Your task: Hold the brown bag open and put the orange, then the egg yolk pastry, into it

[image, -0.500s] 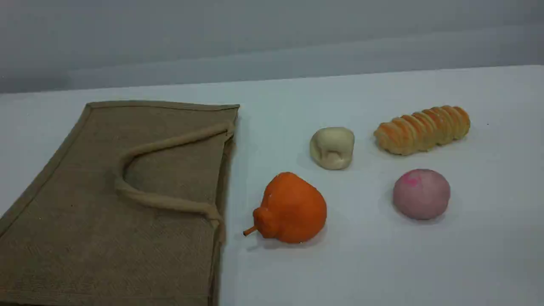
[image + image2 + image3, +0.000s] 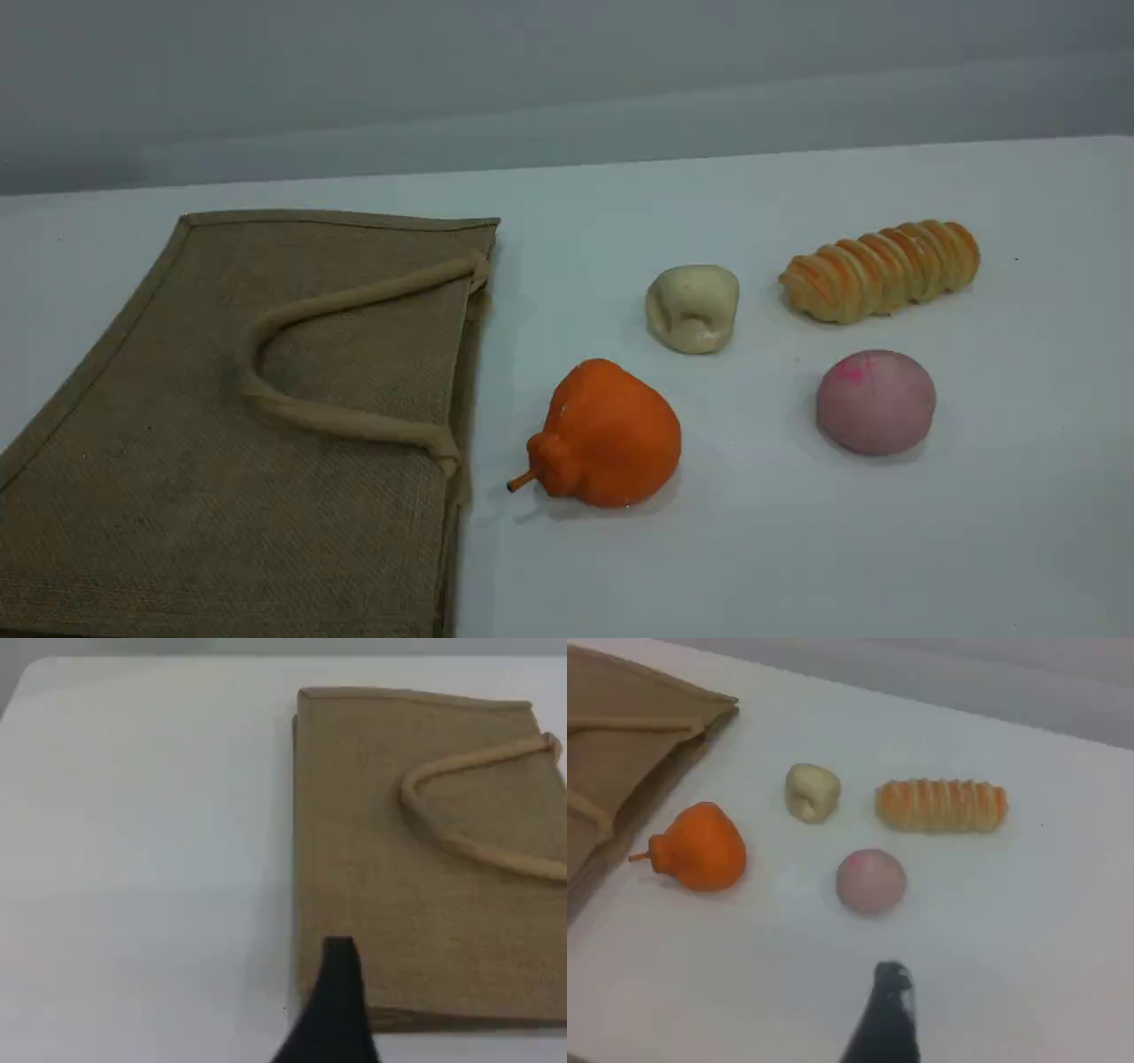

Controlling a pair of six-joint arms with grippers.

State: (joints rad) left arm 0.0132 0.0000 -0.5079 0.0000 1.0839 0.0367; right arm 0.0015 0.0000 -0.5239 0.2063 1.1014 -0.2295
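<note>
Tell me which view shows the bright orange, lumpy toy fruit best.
The scene view: the bright orange, lumpy toy fruit lies large, whole, stem visible. The right wrist view shows it smaller but whole; the left wrist view misses it.

A: Where's the brown bag (image 2: 177,496)?
B: Flat on the left of the white table (image 2: 797,549), its rope handle (image 2: 354,428) lying looped on top, mouth edge facing right
A: And the food?
B: The orange (image 2: 611,434) sits just beside that edge, stem (image 2: 518,483) pointing at it. The egg yolk pastry (image 2: 693,308) lies behind the orange, the ridged bread roll (image 2: 881,268) farther right, and the pink ball (image 2: 875,402) in front of the roll, all apart
</note>
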